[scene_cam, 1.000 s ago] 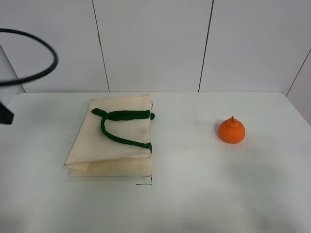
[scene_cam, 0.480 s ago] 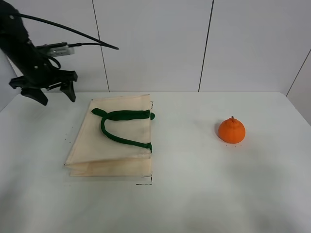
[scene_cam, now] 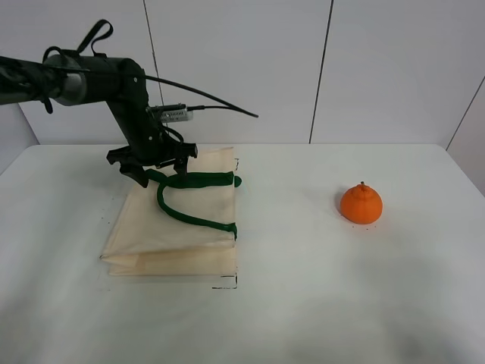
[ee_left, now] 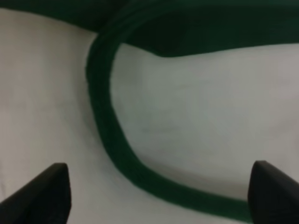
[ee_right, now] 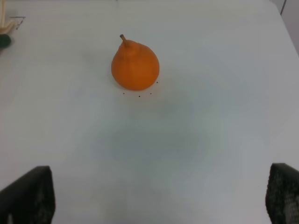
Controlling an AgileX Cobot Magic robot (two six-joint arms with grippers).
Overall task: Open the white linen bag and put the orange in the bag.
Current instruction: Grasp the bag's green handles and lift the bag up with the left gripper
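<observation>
Swinging in from the far left side, the left gripper (scene_cam: 163, 173) now hangs over the far end of the bag, where half a second ago it was well off to the side. Neither the bag nor the orange has shifted.

Nearest the camera on the white table (scene_cam: 303, 318) lies the white linen bag (scene_cam: 178, 239). It is flat and closed, with its folded layers showing along the near edge. The green handles (scene_cam: 189, 220) rest in a loop on top of the cloth, and their ends meet the edge that faces the orange. That edge looks to be the mouth.

A little further back, and well apart from the bag on the right, the orange (scene_cam: 361, 205) sits upright with its stem up.

Furthest back, the left gripper's fingers are spread wide and straddle the far strap. Its wrist view shows the green curve lying between the two dark tips, with nothing pinched. Whether the tips touch the cloth cannot be told.

The right gripper (ee_right: 156, 196) shows only in its own wrist view. It is spread wide, empty, and looks at the orange from some way off.

The task has barely started, and only the approach to the handle is under way. Still to do are gripping a strap, lifting it to open the mouth, picking up the orange and dropping it inside.
</observation>
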